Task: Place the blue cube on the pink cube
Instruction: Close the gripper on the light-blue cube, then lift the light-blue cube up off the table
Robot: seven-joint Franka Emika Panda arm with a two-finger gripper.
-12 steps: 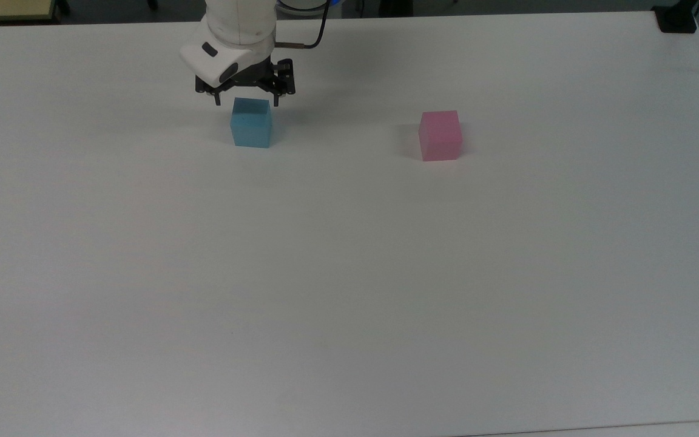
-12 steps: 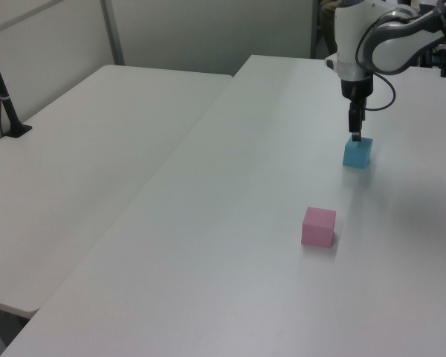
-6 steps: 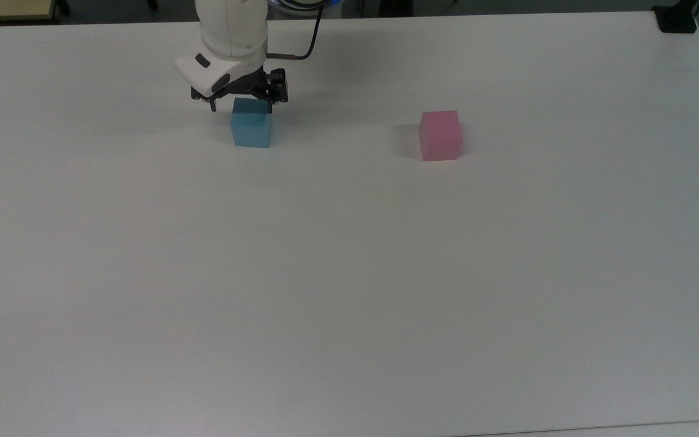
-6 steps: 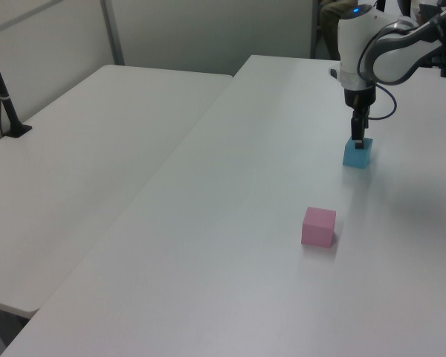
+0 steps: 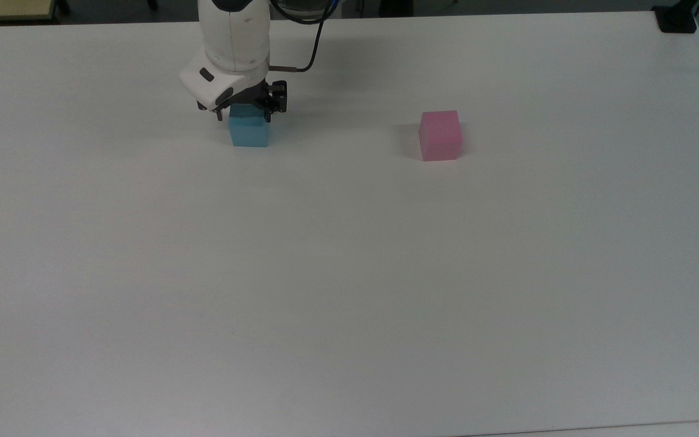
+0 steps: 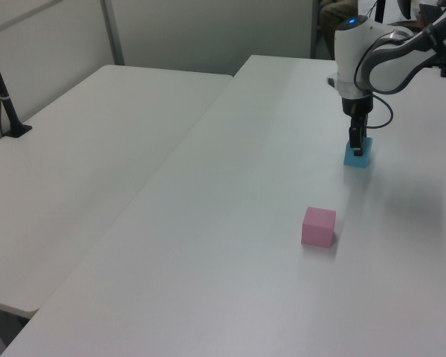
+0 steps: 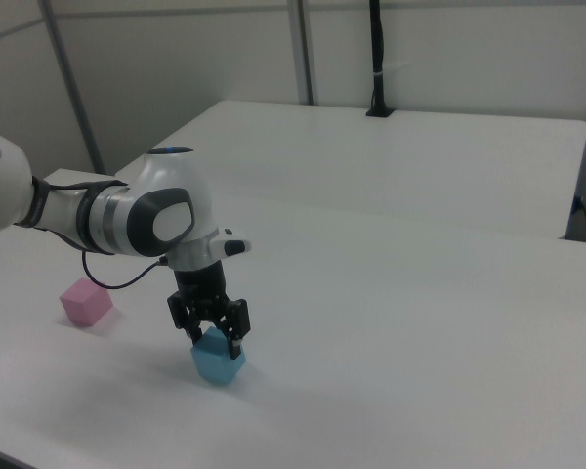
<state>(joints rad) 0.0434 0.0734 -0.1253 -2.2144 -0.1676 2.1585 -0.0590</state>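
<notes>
Now, line by line:
Gripper [image 5: 246, 115]: lowered over the blue cube, pointing straight down, one finger on each side of it; jaws spread, and whether the fingers touch the cube's sides cannot be told.
Blue cube [image 5: 249, 132]: resting on the white worktop [image 5: 349, 273] near its far edge in the top view, its upper part between the fingers.
Pink cube [image 5: 440, 135]: alone on the worktop, well apart from the blue cube, toward the top view's right; nothing on it.
Left view: gripper [image 6: 359, 146] on the blue cube [image 6: 358, 158], pink cube [image 6: 319, 226] nearer the camera.
Right view: pink cube [image 7: 86, 301] to the right view's left of the blue cube [image 7: 218, 361] and gripper [image 7: 213, 334].
</notes>
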